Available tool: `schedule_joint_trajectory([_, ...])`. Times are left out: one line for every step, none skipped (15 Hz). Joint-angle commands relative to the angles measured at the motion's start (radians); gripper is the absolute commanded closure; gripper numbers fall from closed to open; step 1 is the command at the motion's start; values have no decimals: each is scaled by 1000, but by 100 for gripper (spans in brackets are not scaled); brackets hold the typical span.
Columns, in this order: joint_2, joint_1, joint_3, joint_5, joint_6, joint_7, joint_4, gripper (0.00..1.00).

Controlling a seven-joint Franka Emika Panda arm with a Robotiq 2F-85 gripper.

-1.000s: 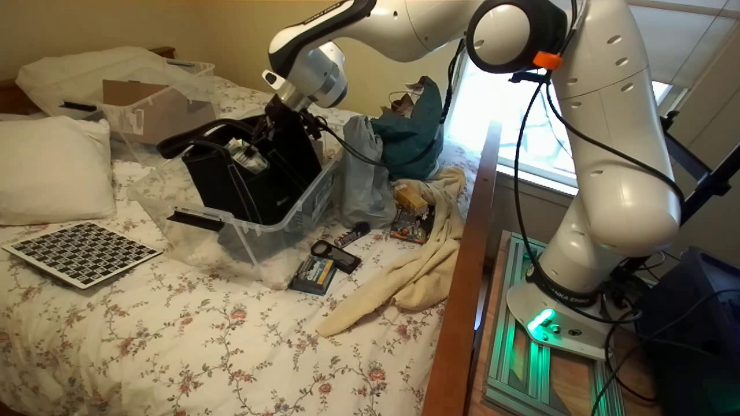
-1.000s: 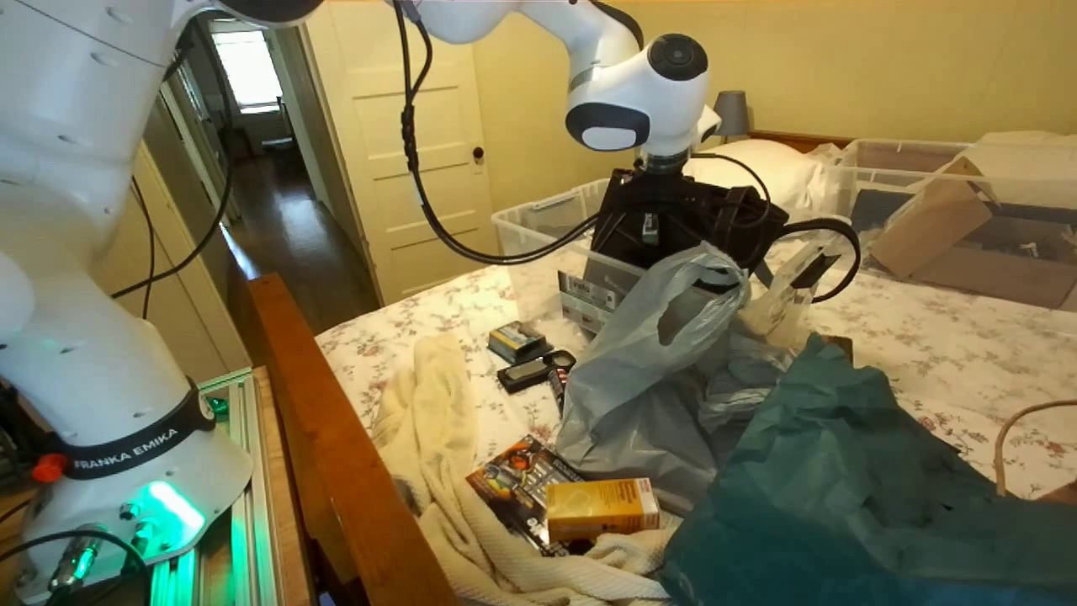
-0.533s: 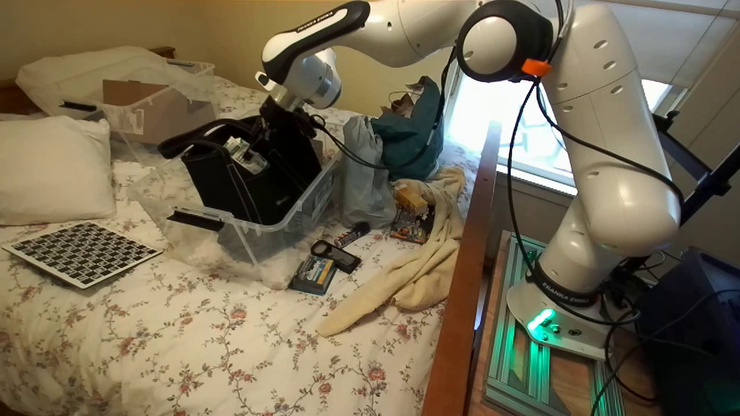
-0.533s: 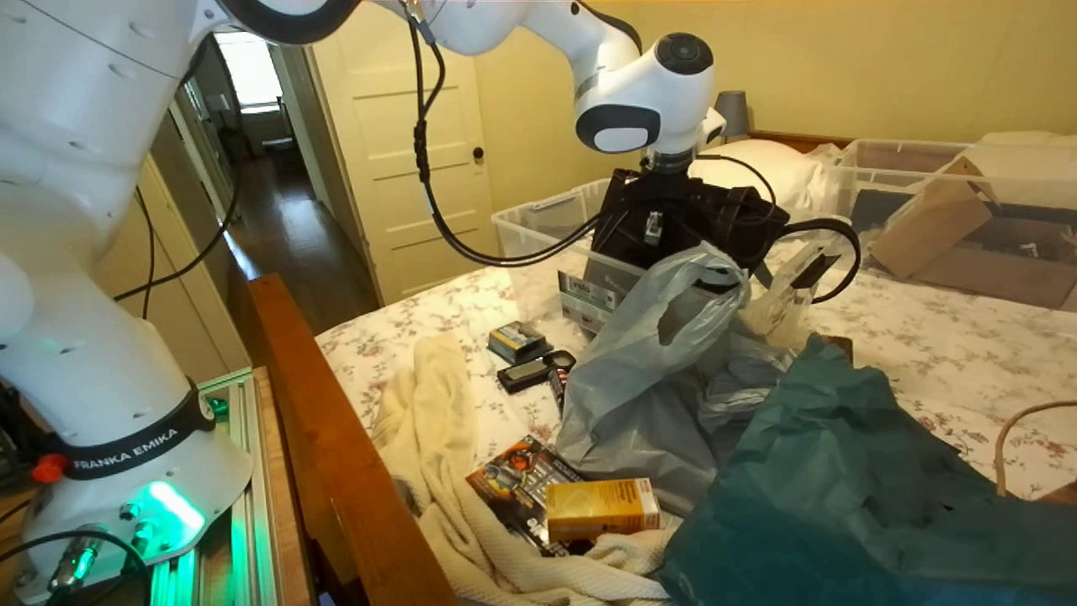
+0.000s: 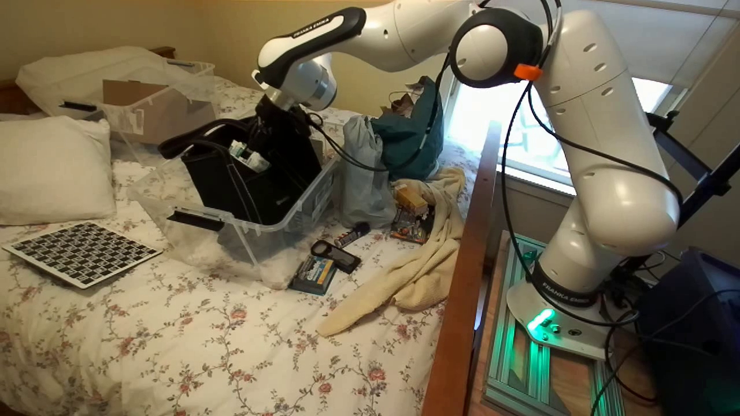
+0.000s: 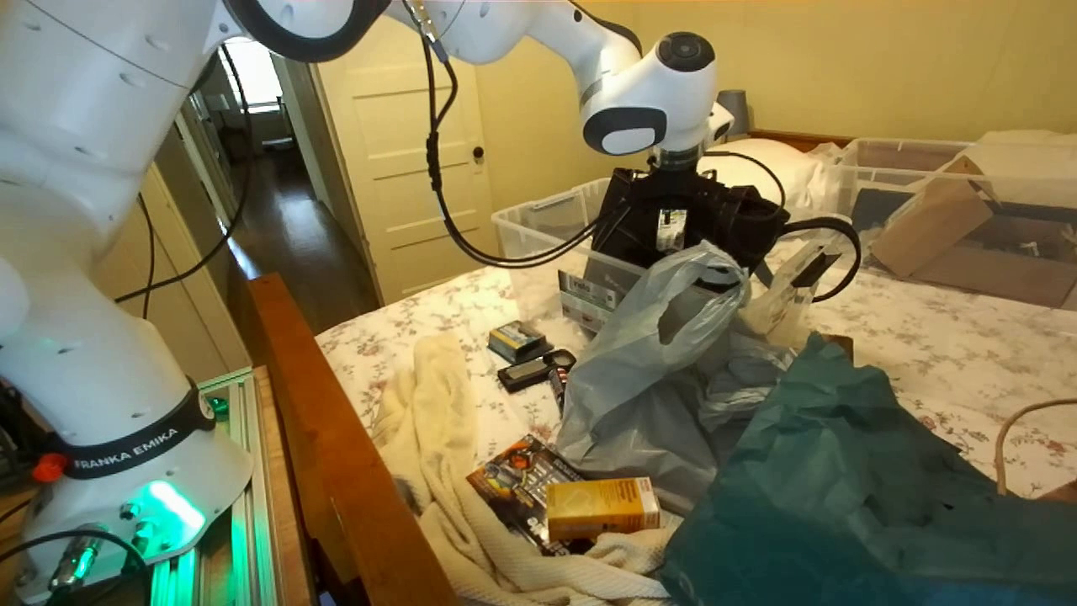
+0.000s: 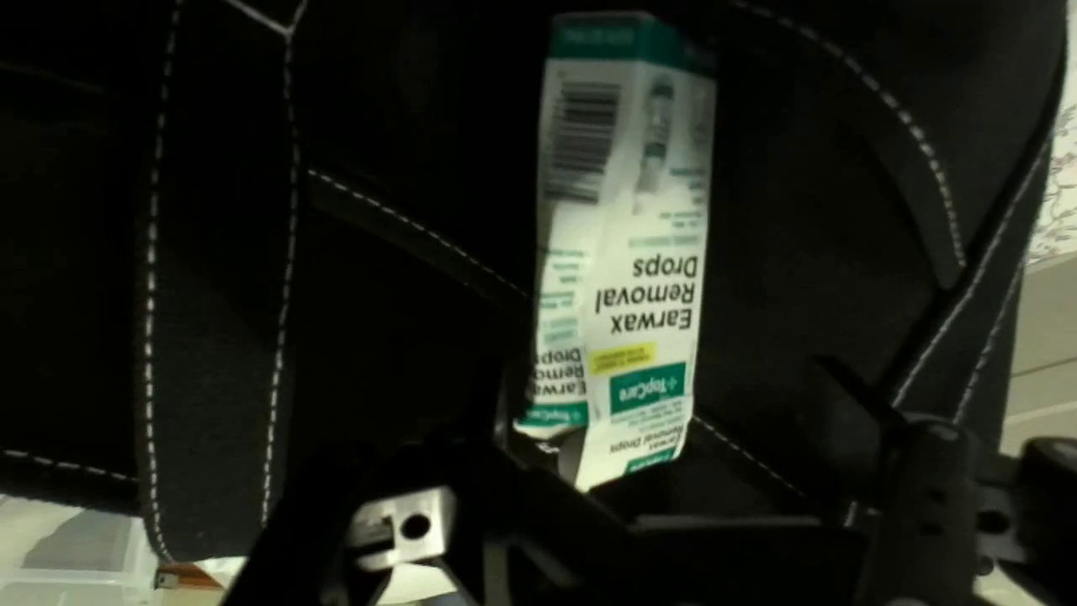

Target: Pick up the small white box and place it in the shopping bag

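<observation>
At mouth of shopping bag (image 5: 263, 185) — white box (image 7: 631, 244), green-ended, barcoded — tool (image 5: 265, 133) does not grip it.

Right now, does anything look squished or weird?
Yes: in the wrist view, the small white box seen against the black shopping bag looks crumpled. The edge between two printed sides bends oddly, and a flap seems to stick out at the lower end.

I count 1 blk bag (image 5: 260, 188); at/nr it, 1 sm wht box (image 7: 631, 252), 2 clr bins (image 5: 272, 245), 1 teal bag (image 5: 407, 141), 1 checkerbd (image 5: 82, 254).
</observation>
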Motion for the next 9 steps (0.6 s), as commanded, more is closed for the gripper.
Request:
schedule_joint_trajectory([42,-16,36,-58,63,55,49,0])
schedule_joint_trajectory([47,-15,39,-67,77,62,49,0])
schedule_joint_trajectory([51,-16,44,-78,87,69,49,0])
schedule_joint_trajectory([49,-18,49,-92,99,78,44,0])
schedule_joint_trajectory([45,-22,54,-104,105,91,38,0])
schedule_joint_trajectory([26,-23,54,-114,121,106,16,0])
schedule_joint_trajectory([6,-14,40,-138,153,135,-10,0])
schedule_joint_trajectory([-16,-5,23,-166,191,177,-38,0])
schedule_joint_trajectory([-27,-3,13,-197,216,219,-53,0])
